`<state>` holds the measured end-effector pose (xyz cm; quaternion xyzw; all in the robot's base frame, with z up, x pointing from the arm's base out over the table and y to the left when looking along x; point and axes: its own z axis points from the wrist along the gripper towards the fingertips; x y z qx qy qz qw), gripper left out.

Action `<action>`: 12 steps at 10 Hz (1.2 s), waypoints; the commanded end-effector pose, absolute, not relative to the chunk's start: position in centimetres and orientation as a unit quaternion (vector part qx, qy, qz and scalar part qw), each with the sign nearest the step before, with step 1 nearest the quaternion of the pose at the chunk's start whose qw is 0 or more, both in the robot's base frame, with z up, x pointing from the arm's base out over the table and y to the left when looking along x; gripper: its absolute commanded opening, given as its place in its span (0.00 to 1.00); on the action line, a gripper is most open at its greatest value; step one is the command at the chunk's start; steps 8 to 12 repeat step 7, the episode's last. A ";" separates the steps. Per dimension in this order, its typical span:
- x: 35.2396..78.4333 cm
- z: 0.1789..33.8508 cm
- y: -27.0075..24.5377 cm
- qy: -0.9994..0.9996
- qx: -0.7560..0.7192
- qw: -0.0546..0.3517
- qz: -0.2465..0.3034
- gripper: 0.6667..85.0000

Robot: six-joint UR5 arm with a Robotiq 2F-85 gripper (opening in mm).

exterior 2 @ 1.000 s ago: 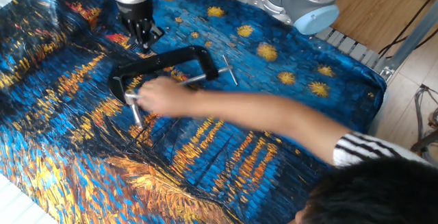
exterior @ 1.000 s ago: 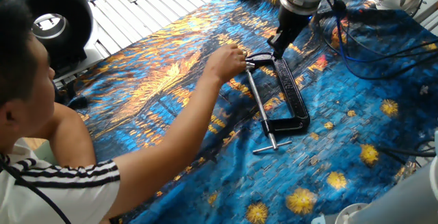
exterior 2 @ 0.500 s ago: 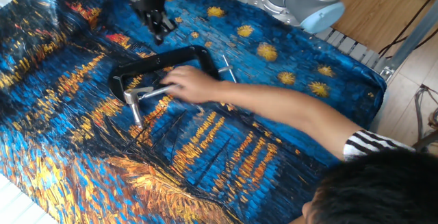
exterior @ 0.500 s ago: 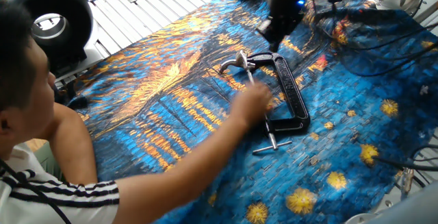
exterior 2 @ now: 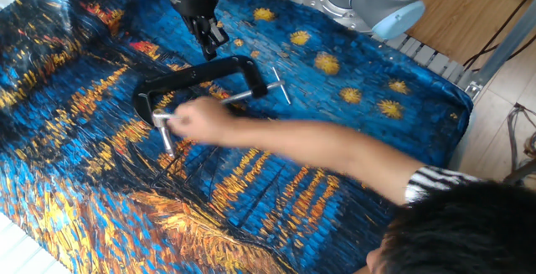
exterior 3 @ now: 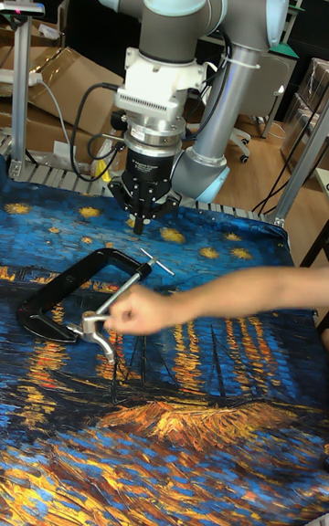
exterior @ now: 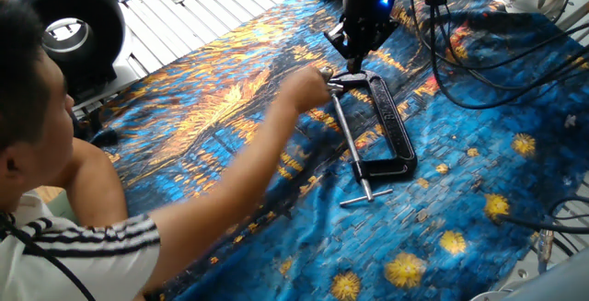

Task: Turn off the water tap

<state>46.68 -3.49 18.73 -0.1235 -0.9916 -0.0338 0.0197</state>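
Black C-shaped clamp with a long silver screw rod [exterior: 348, 140] lies flat on the tabletop, on a blue and orange painted-pattern cloth [exterior: 460, 200]. Rod runs across the clamp's opening; its small crossbar [exterior: 366, 193] sits outside the frame at one end, and the curved silver water tap [exterior 3: 91, 325] is at the other, inside the jaw. A person's hand [exterior: 304, 87] reaches across the cloth and rests at that tap, fingers on or right against it; motion blur hides the exact grip. End effector [exterior: 354, 57] hangs above the cloth just beside the clamp's far arm, pointing straight down, not touching the clamp. Its fingers look drawn close together with nothing between them; the tall fixed view shows them as a single narrow dark tip [exterior 3: 139, 225]. Black cables [exterior: 460, 62] trail over the cloth behind the arm. Person's head and striped sleeve fill the near edge of both fixed views.
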 end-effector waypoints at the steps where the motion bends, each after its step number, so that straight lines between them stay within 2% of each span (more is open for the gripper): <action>1: 46.5 18.6 -3.5 -0.994 -0.104 0.026 -0.030 0.01; 12: 46.3 18.0 -4.3 -0.996 -0.082 0.030 -0.022 0.01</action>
